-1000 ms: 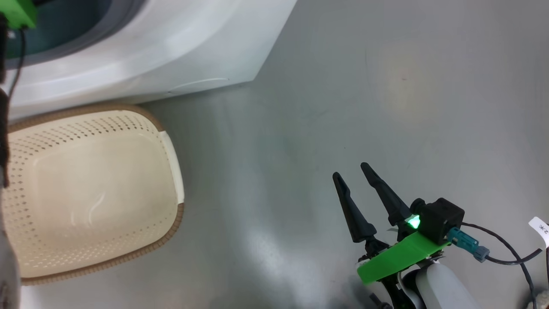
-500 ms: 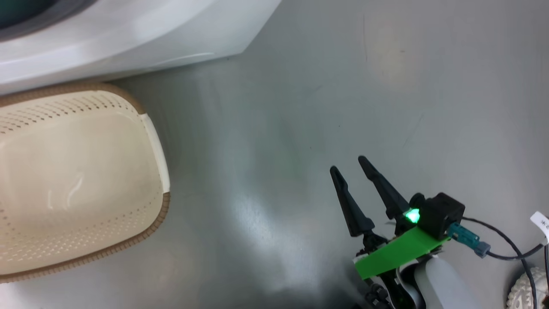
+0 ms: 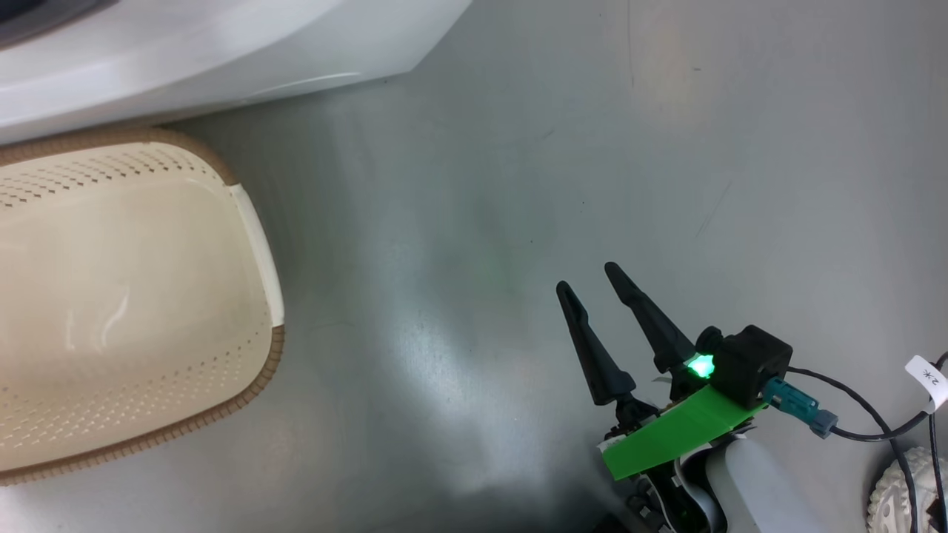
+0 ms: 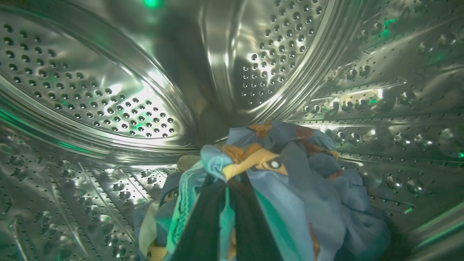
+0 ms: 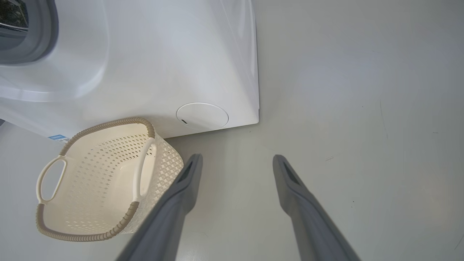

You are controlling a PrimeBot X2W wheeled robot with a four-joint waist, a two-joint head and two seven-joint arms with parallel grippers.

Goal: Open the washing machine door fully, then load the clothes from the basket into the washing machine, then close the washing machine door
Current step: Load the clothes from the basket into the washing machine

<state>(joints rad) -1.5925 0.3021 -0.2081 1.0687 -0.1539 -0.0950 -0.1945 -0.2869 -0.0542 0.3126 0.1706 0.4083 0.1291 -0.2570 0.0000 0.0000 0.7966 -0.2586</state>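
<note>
In the left wrist view my left gripper (image 4: 226, 179) is deep inside the washing machine's perforated steel drum (image 4: 108, 90). Its dark fingers are shut on the clothes (image 4: 308, 174), a bunched blue garment with orange and white figures that lies on the drum's bottom. The washing machine's white front (image 3: 185, 66) fills the head view's top left. The cream basket (image 3: 255, 370) stands before it with nothing inside. Over bare floor to the basket's right, my right gripper (image 3: 586, 275) is open and holds nothing. The right wrist view shows the basket (image 5: 108, 125), the machine (image 5: 163, 54) and my right gripper (image 5: 238, 156). The washing machine door is out of view.
Grey floor (image 3: 518, 148) stretches to the right of the machine and basket. A black cable with a white tag (image 3: 926, 374) trails from my right wrist. A pale ribbed object (image 3: 896, 496) sits at the bottom right corner. A round cover (image 5: 202, 115) marks the machine's lower front.
The head camera has shifted, so machine and basket sit further up and left in the picture. The green mount and cable at the left edge have left it. My right gripper stays open.
</note>
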